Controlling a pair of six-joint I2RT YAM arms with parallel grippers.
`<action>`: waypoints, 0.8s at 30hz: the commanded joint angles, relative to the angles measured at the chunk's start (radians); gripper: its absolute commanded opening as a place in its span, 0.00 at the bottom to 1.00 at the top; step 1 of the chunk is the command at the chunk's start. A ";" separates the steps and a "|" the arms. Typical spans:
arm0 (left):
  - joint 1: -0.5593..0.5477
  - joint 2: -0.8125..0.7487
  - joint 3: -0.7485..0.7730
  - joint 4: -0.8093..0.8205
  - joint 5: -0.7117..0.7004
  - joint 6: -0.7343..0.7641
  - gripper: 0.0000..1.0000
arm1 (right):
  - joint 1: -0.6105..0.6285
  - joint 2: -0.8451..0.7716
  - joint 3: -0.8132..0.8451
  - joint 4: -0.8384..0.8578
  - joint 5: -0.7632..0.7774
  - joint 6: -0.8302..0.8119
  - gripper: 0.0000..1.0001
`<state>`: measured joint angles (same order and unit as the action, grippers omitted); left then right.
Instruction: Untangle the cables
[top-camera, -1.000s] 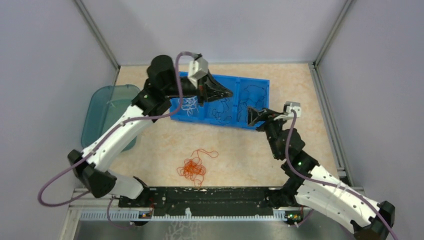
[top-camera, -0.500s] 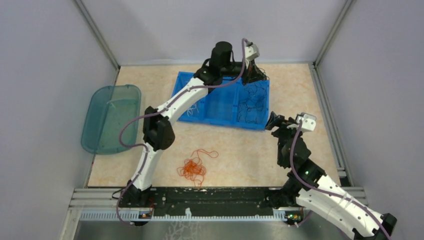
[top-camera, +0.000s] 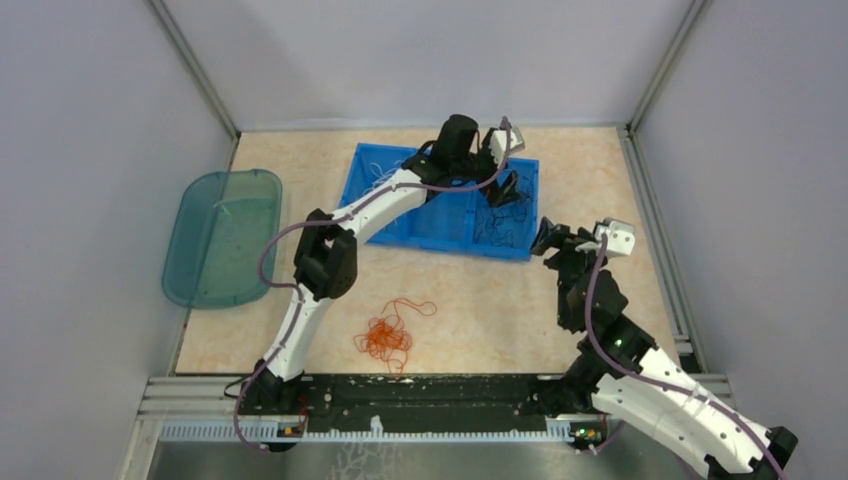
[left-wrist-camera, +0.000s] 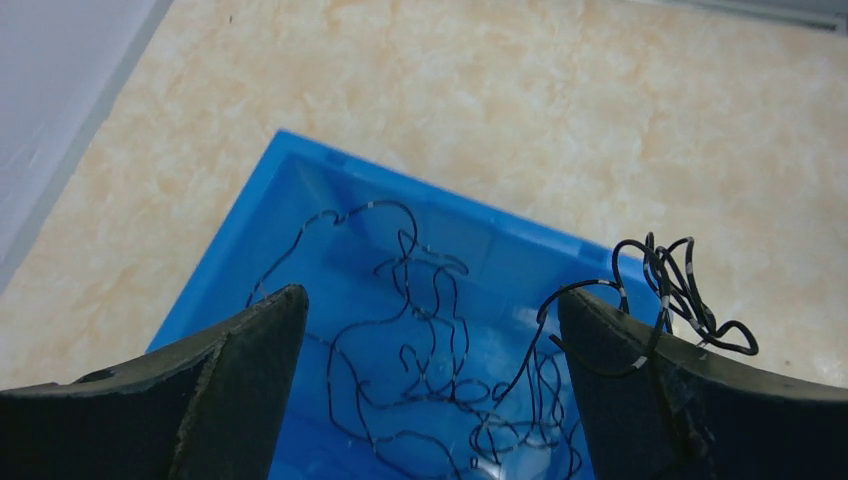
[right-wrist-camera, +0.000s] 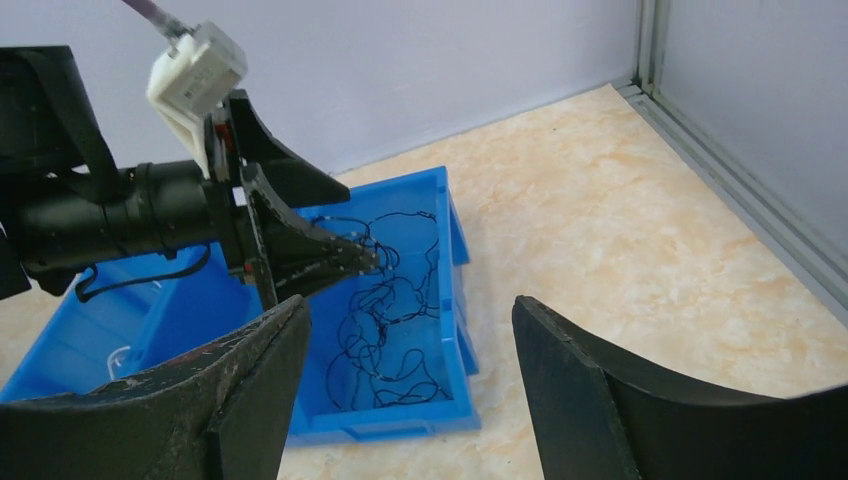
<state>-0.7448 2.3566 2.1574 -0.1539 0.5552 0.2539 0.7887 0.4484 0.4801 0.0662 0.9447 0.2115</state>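
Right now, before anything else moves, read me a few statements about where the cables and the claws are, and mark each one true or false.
1. The orange cable tangle lies on the table, outside the blue bin. True.
2. The left claw hovers over the orange cable tangle. False: it is over the bin's right-end compartment, where the black cables lie.
3. The right claw is shut on a black cable. False: it is open and empty, beside the bin's near right corner.
4. A black strand is draped over one finger of the left claw. True.
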 joint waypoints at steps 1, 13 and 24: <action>-0.001 -0.141 -0.062 -0.165 -0.120 0.123 1.00 | -0.006 0.061 0.100 -0.030 -0.023 0.033 0.75; -0.008 -0.225 -0.032 -0.611 -0.239 0.274 1.00 | -0.060 0.271 0.223 -0.119 -0.166 0.175 0.75; -0.011 -0.283 -0.124 -0.539 -0.067 0.311 0.99 | -0.506 0.378 0.094 0.193 -1.103 0.278 0.76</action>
<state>-0.7490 2.1342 2.0884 -0.7109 0.3969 0.5289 0.4095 0.7547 0.5964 0.0505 0.3294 0.4282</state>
